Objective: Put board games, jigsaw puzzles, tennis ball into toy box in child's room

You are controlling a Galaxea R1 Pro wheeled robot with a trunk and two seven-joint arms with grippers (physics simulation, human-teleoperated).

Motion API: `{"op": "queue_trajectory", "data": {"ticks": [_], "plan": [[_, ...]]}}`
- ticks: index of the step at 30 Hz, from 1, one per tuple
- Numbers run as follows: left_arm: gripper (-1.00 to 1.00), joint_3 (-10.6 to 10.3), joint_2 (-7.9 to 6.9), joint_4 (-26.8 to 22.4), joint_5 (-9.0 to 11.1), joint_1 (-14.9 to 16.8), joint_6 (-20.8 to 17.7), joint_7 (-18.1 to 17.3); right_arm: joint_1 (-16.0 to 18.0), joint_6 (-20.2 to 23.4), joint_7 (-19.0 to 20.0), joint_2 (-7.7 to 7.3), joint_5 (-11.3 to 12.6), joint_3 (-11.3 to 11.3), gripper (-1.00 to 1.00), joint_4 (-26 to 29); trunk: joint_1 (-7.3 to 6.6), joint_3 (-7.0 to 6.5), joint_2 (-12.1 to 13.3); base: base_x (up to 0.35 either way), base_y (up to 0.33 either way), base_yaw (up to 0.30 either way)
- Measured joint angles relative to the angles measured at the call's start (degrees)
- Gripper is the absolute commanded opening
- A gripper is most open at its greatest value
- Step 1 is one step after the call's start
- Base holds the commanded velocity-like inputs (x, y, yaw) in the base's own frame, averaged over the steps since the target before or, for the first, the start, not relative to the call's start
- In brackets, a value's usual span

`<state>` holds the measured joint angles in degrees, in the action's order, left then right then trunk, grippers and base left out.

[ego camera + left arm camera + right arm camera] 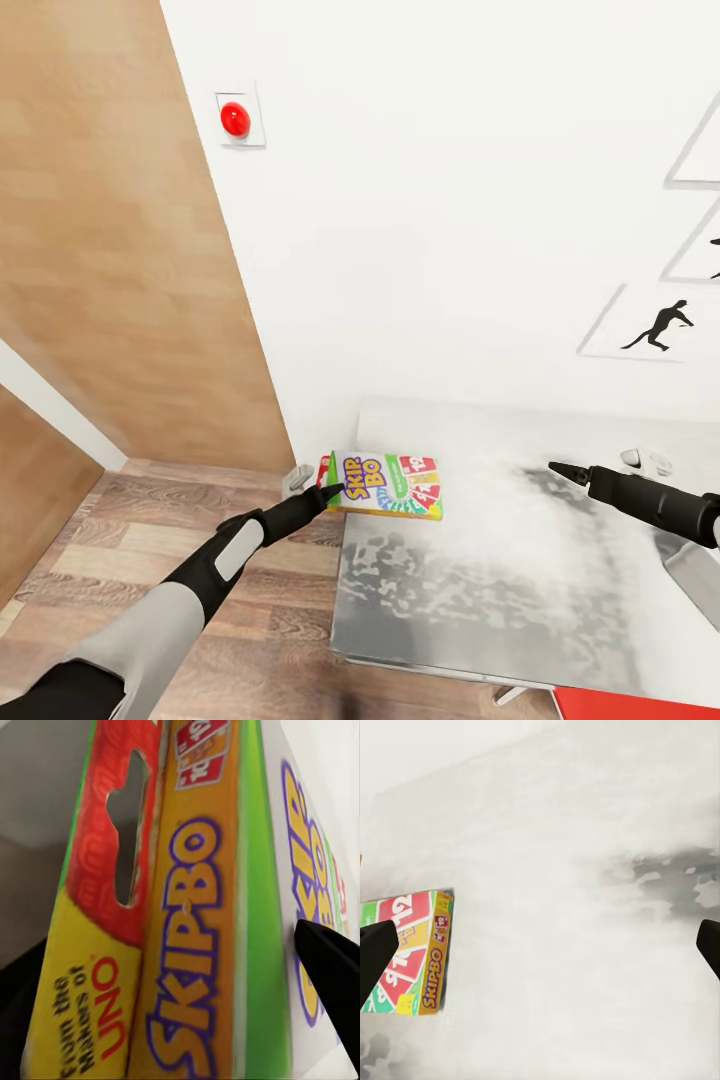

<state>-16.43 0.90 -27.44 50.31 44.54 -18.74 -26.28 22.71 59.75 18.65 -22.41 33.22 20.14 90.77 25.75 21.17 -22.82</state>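
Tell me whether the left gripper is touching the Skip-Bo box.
Touching. In the left wrist view, the Skip-Bo box sits between the left gripper's fingers, one dark fingertip pressed against its printed face.

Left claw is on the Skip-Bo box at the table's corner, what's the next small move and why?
Probably lift it a little. In the left wrist view the left claw has a finger on each side of the Skip-Bo box, which lies at the corner of the table. The right claw hovers open, not helping.
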Motion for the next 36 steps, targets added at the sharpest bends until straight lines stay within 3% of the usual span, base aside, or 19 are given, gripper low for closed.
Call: {"op": "queue_trajectory", "data": {"ticks": [13, 22, 36], "plan": [[-1.0, 0.1, -0.17, -0.3, 0.2, -0.3, 1.3, -0.8, 0.0, 0.0, 0.0, 0.0, 0.0, 0.0, 1.0, 0.0, 0.0, 0.0, 0.0, 0.0, 0.0, 0.0], [-1.0, 0.3, -0.72, -0.5, 0.0, -0.5, 1.4, -6.2, 0.0, 0.0, 0.0, -0.02, 0.0, 0.0, 1.0, 0.0, 0.0, 0.0, 0.0, 0.0, 0.0, 0.0], [-1.0, 0.6, -1.45, -7.6, 0.2, -3.3, 0.2, -8.3, -0.1, 0.0, 0.2, -0.32, 0.0, 0.3, 1.0, 0.0, 0.0, 0.0, 0.0, 0.0, 0.0, 0.0]]}}
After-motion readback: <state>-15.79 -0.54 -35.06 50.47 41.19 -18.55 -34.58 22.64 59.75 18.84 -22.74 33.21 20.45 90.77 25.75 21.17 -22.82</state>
